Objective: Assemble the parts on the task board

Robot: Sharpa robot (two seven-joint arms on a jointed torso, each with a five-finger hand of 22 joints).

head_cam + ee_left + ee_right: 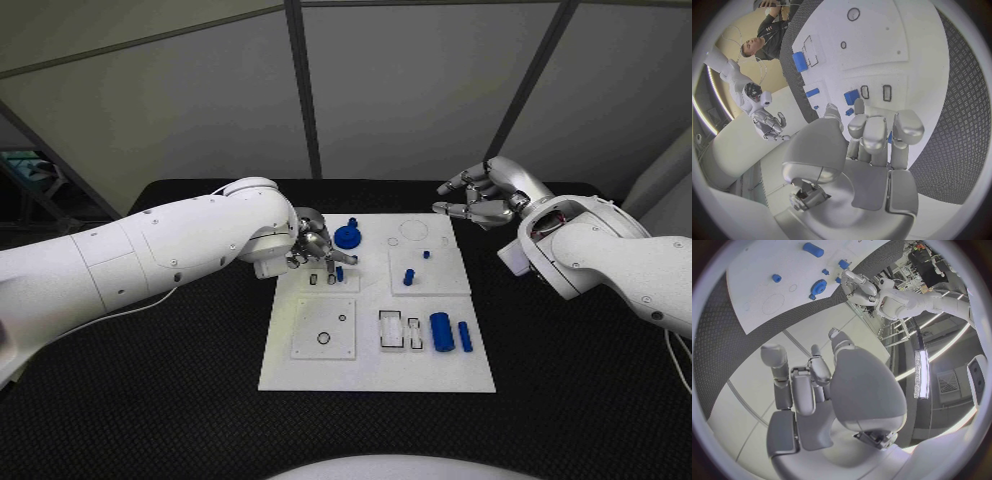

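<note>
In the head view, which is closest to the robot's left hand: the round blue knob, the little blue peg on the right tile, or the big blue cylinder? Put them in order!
From the left hand:
1. Round blue knob, right beside the hand, at the board's far end.
2. Little blue peg, on the tile toward the board's right side.
3. Big blue cylinder, lying at the board's near right part.

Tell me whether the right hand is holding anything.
No. The right hand hangs past the board's far right corner, fingers apart; the right wrist view shows nothing in its palm.
</note>
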